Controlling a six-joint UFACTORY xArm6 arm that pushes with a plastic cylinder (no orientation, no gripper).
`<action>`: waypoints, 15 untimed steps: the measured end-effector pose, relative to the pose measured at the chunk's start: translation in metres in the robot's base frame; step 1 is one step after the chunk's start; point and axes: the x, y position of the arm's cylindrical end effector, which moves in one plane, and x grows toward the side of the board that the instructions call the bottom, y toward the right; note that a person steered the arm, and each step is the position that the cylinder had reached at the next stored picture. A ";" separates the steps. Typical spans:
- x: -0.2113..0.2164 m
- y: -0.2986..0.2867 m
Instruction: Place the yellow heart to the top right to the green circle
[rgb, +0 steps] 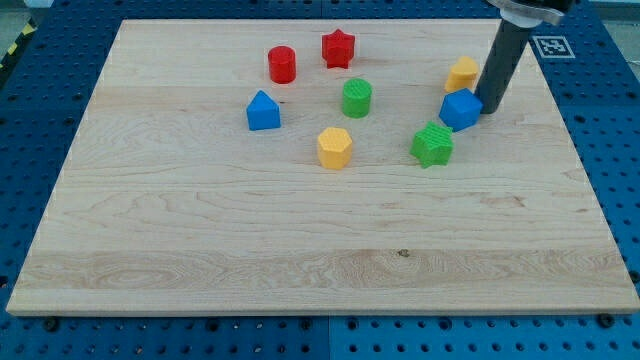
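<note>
The yellow heart you are after is sitting near the board's upper right, well to the view's right of the green circle and slightly higher. My tip is resting on the wood just to the right of the heart and a little below it, close to it; you cannot tell from this angle whether it is touching. It is a bare rod, holding nothing, and it is standing right against the right edge of the blue block, a cube-like piece lying directly below the heart. A green star-like block is lying just below and left of that blue one. Looking left from the circle, you are seeing a yellow hexagonal block below it, a red star above it, a red cylinder beside the star, and a blue house-shaped block farthest left. All of it is sitting on the pale wooden board.
</note>
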 end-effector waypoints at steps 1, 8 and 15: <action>-0.001 0.018; -0.067 0.000; -0.029 -0.005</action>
